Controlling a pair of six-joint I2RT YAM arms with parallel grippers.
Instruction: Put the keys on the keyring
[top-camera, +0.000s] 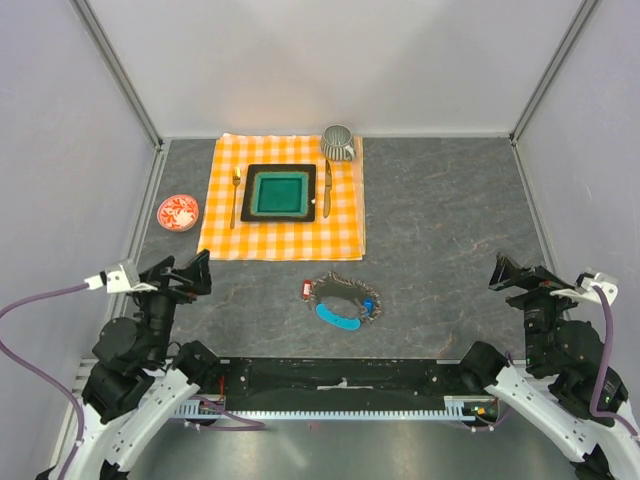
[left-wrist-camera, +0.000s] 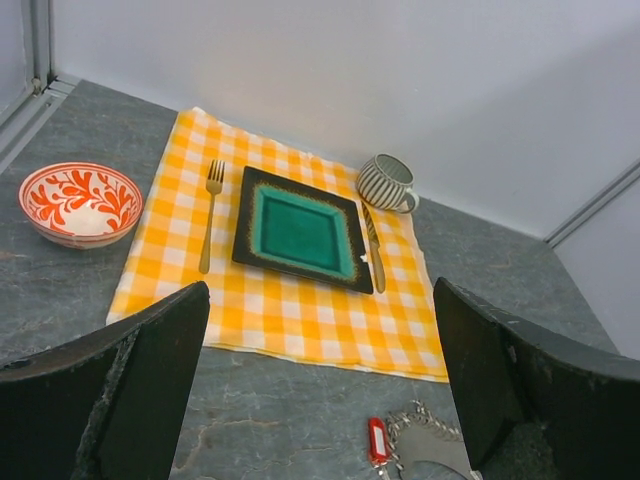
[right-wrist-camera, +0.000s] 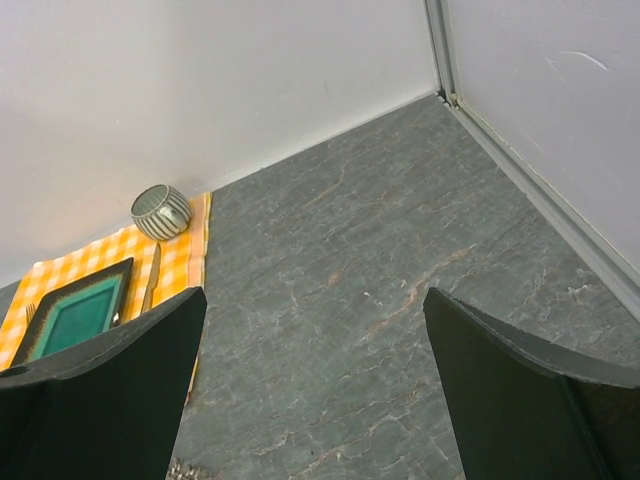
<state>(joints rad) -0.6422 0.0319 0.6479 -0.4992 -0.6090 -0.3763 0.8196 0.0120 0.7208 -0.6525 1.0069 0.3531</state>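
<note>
**Both hands gape wide, keys sit mid-counter**

The left hand (top-camera: 185, 270) hovers with fingers spread, gripping nothing. The right hand (top-camera: 515, 273) stands apart and empty too. Between them, on the grey stone counter (top-camera: 450, 220), the small dark-metal keys (top-camera: 340, 300), one red-tagged and one blue-tagged, lie bunched with the floppy silvery beaded-chain keyring (left-wrist-camera: 418, 412), near the orange checked cloth (top-camera: 285, 240).

Silvery metal keyring (left-wrist-camera: 412, 414), glossy glazed plate (top-camera: 281, 193), woven checked cloth (top-camera: 282, 235), matt table (top-camera: 440, 230).

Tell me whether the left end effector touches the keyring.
Apart: top view shows left end effector well left of the keyring, bare table between.
</note>
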